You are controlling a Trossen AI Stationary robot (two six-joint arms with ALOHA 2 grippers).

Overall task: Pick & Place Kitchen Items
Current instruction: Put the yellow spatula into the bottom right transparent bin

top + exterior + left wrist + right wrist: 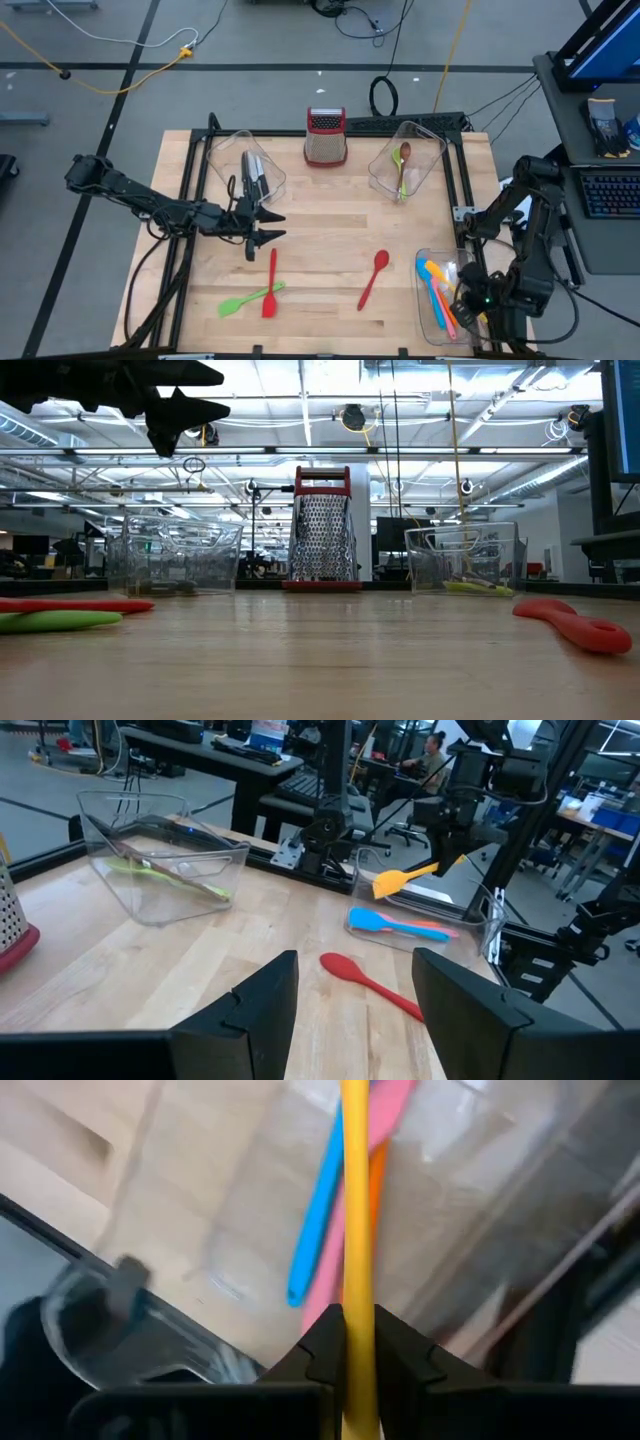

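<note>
Between the bins (246,165) stands a grater (325,137), apart from spoons (373,277).

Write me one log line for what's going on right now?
right gripper: jaws shut on yellow spatula, above spatula bin | left gripper: open, empty

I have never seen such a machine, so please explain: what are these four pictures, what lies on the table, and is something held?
A two-armed robot sorts utensils into clear bins. One picture looks down on the wooden table, one looks level across it, and one is on each wrist. The left gripper hangs open, holding nothing, above the table. The right gripper grips a yellow spatula over the bin of blue, pink and orange spatulas. On the table lie a red spoon, a green spatula, another red utensil and a grater.
</note>
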